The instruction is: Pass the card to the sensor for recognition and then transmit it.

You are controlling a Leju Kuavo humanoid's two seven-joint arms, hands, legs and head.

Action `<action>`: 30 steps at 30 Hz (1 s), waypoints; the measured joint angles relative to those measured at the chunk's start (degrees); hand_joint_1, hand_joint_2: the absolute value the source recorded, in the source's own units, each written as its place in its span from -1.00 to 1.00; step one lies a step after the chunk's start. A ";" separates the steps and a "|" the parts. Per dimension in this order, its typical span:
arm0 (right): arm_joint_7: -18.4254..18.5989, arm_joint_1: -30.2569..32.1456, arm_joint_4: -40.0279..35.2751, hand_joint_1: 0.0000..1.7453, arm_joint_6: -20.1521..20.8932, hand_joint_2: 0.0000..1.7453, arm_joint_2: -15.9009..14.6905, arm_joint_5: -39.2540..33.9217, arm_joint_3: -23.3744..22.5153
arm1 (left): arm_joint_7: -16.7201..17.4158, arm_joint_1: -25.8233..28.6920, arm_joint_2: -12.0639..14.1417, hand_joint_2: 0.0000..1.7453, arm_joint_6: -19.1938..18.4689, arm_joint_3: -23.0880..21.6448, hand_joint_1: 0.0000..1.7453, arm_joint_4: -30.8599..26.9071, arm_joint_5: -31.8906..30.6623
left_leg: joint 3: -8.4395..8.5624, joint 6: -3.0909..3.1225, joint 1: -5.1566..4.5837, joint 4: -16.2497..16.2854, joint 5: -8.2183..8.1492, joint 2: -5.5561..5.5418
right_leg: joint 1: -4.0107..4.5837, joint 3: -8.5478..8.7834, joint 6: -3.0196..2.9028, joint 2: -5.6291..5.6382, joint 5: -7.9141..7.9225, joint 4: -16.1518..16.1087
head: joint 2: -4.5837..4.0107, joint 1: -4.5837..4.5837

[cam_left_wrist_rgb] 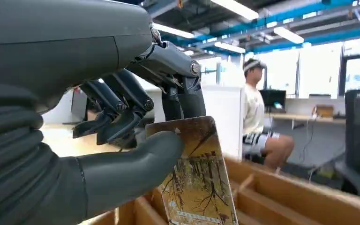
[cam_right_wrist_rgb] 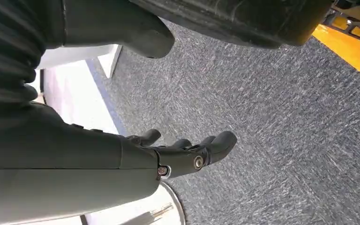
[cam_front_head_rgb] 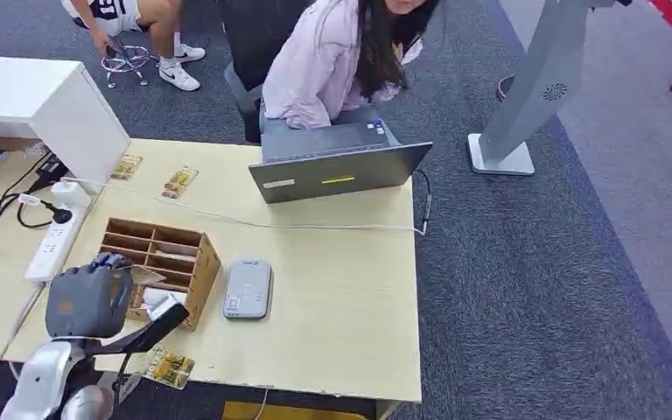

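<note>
Head view: the left hand (cam_front_head_rgb: 89, 300) is hovering at lower left over the wooden rack (cam_front_head_rgb: 163, 268), beside the grey sensor (cam_front_head_rgb: 248, 289) on the surface (cam_front_head_rgb: 341, 297).

Left wrist view: thumb and fingers (cam_left_wrist_rgb: 122, 105) are pinching the card (cam_left_wrist_rgb: 201, 187) upright above the rack.

Right wrist view: the right hand (cam_right_wrist_rgb: 187, 152) is hanging over carpet (cam_right_wrist_rgb: 286, 117), fingers loosely apart, holding nothing.

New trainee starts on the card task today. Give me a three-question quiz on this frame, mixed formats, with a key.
1. True or false: the left hand holds a card above the wooden organizer.
2. Multiple choice: what lies on the table just beside the organizer, on the laptop's side? A) a white power strip B) a flat grey sensor C) a mug
3. Fill in: the right hand hangs over grey ____ and holds nothing.

Key
1. True: thumb and fingers pinch the card over the compartments.
2. B: the grey sensor; the power strip lies on the other side, and no mug is there.
3. Carpet.
</note>
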 joint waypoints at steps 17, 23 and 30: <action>-0.42 -0.10 0.00 -1.00 0.85 1.00 -0.02 0.11 2.08 | 2.65 -21.19 4.85 1.00 -0.32 -0.33 1.00 -1.76 -0.71 | 0.03 -0.02 0.01 0.01 0.04 0.07 | 0.01 0.01 -0.02 0.06 0.03 0.03 | 0.00 -0.02; -0.41 -0.24 -0.02 -1.00 1.40 1.00 -0.20 0.11 5.09 | 2.58 -29.96 6.82 1.00 9.58 2.28 1.00 15.69 -8.37 | 0.03 -0.04 0.02 0.00 0.05 0.06 | 0.02 -0.02 -0.03 0.06 0.03 0.05 | 0.00 -0.02; -0.28 -0.28 -0.02 -1.00 1.60 1.00 -0.39 0.02 6.16 | 1.22 -35.37 6.88 1.00 13.29 4.70 1.00 33.89 -10.36 | 0.01 -0.02 0.00 0.00 0.07 0.04 | 0.00 -0.01 -0.03 0.06 0.03 0.06 | 0.00 0.02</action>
